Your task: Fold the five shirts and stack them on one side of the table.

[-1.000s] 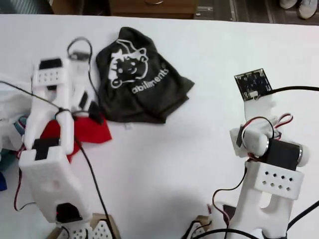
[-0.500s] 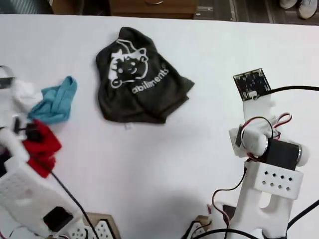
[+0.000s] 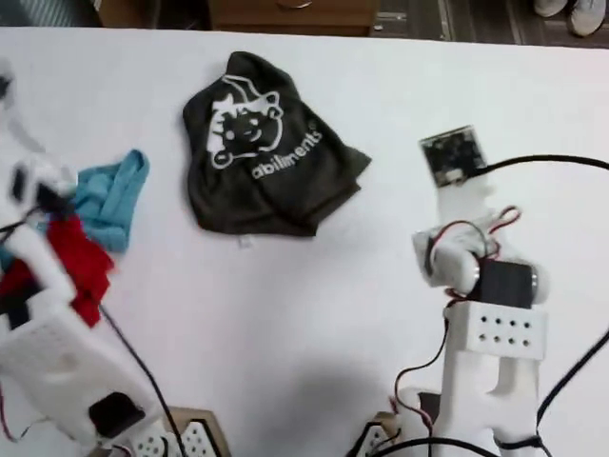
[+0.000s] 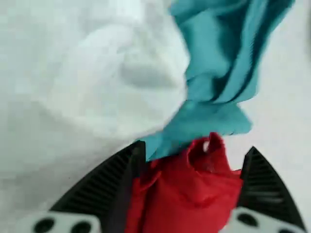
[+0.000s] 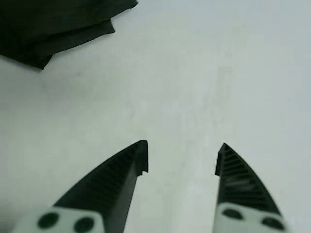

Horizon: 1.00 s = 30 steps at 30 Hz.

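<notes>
- The crumpled red cloth shirt (image 4: 189, 194) is bunching between the black fingers of the left gripper (image 4: 194, 150), whose jaws are open around it. In the high view it is showing at the 9 o'clock edge of the white table (image 3: 314, 314).
- The rumpled teal cloth shirt (image 3: 112, 198) is lying at about 1 o'clock from the red shirt and touching it. In the left wrist view its folds are overlapping the red cloth just past the fingertips.
- The rumpled white cloth garment (image 4: 73, 77) is lying against the teal shirt, beside the left gripper.
- The loosely gathered black cloth shirt with a white cartoon print (image 3: 262, 152) is lying print-up toward 12 o'clock of the table's centre, well apart from the red shirt.
- The white left arm (image 3: 57, 352) is reaching in from about 7 o'clock.
- The white right arm (image 3: 495, 328) is standing at about 4 o'clock. The right gripper (image 5: 182, 150) is hanging over bare table with its jaws spread and nothing between them, and a corner of the black shirt is showing ahead of it.
</notes>
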{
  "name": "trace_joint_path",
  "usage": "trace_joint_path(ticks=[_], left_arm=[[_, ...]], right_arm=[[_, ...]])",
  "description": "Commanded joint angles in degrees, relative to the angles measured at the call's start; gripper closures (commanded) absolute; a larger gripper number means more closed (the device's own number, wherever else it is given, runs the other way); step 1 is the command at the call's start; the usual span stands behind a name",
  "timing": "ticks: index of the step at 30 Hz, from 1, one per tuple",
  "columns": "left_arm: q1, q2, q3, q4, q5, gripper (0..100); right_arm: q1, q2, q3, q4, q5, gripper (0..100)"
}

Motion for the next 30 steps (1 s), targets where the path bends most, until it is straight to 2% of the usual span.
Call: trace_joint_path(ticks=[1, 5, 9, 13, 16, 20, 25, 27, 30], left_arm=[[12.57, -3.25, -5.76, 0.44, 5.45, 67], [24.70, -2.37, -5.14, -3.78, 11.69, 67], [30.95, 4.57, -4.44, -8.35, 18.11, 67], [31.03, 14.95, -6.37, -13.19, 24.88, 67], [29.98, 22.15, -10.68, -14.51, 27.69, 67], [29.19, 29.71, -18.42, -13.98, 27.69, 67], [29.98, 36.40, -26.42, -10.55, 25.93, 67], [30.24, 38.33, -28.62, -8.62, 23.91, 72], [30.24, 39.74, -31.60, -5.36, 22.86, 89]], right_arm=[[-0.92, 0.22, 0.53, -0.84, -0.09, 76.4], [-0.48, -0.22, 0.88, 0.48, 0.00, 76.4], [1.80, -0.22, 0.97, 2.24, 0.00, 76.4], [6.11, -0.31, 0.97, 3.56, 0.53, 76.5], [9.10, -0.31, 0.97, 4.53, 4.57, 76.5], [13.32, -0.31, 0.97, 4.70, 7.30, 76.5], [14.64, -0.31, 1.05, 4.70, 8.18, 76.5], [14.55, -0.31, 1.05, 5.14, 8.09, 76.5], [14.55, -0.31, 1.05, 5.14, 7.82, 76.5]])
